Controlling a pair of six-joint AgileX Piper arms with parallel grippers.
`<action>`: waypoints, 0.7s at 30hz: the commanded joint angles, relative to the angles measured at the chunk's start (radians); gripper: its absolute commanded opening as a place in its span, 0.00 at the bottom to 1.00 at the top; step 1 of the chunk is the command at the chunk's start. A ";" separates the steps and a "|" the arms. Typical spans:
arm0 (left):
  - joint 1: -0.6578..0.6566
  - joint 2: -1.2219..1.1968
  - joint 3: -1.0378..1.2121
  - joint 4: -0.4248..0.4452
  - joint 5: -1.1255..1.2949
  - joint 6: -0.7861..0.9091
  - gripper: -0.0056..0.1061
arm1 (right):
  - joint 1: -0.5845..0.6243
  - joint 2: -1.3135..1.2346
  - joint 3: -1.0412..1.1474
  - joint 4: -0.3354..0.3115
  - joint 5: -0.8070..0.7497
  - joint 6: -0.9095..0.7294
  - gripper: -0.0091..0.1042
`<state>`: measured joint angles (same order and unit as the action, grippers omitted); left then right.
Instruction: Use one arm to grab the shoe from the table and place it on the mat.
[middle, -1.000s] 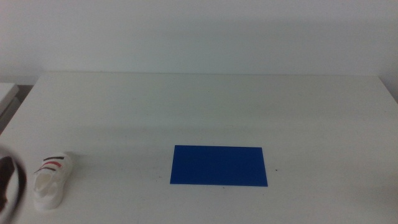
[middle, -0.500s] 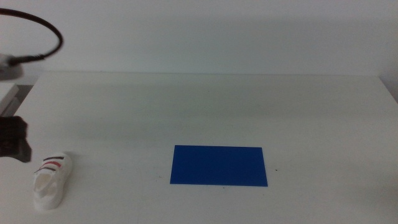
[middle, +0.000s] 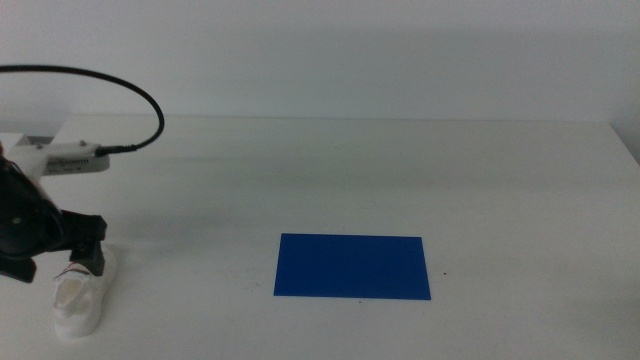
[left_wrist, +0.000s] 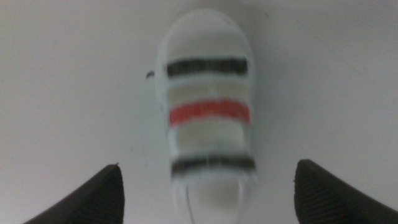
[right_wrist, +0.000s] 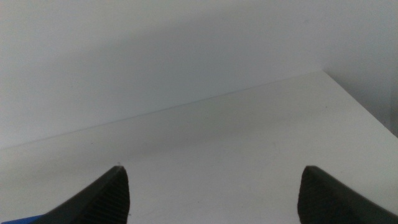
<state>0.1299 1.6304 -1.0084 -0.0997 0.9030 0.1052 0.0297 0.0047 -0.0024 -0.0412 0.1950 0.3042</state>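
The white shoe (middle: 78, 300) with red and dark stripes lies on the white table (middle: 350, 170) at the front left. The dark left arm (middle: 35, 225) reaches in from the left, and its gripper (middle: 85, 258) hangs over the shoe's far end. In the left wrist view the gripper (left_wrist: 208, 165) is open, its jaws wide on either side of the shoe (left_wrist: 208, 112), which lies below them. The blue mat (middle: 352, 266) lies flat at the table's middle front, empty. The right gripper (right_wrist: 212, 168) is open and empty, out of the middle view.
A black cable (middle: 120, 90) arcs above the left arm. The table's far edge meets a plain white wall (middle: 330, 60). A sliver of the mat (right_wrist: 12, 220) shows in the right wrist view.
The left arm has swung in from the left edge and now stands over the shoe. The shoe and mat have not moved.
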 joint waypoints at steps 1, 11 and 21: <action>0.000 0.043 -0.003 -0.014 -0.058 0.004 0.89 | 0.002 -0.005 0.002 -0.007 -0.009 -0.004 0.78; -0.001 0.150 -0.001 -0.026 -0.122 0.004 0.80 | 0.002 -0.005 0.002 -0.007 -0.009 -0.004 0.78; -0.051 0.110 -0.016 -0.092 -0.064 -0.041 0.03 | 0.002 -0.005 0.002 -0.007 -0.009 -0.004 0.78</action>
<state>0.1073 1.7692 -1.0109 -0.1634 0.8201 0.0914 0.0297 0.0047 -0.0024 -0.0412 0.1950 0.3042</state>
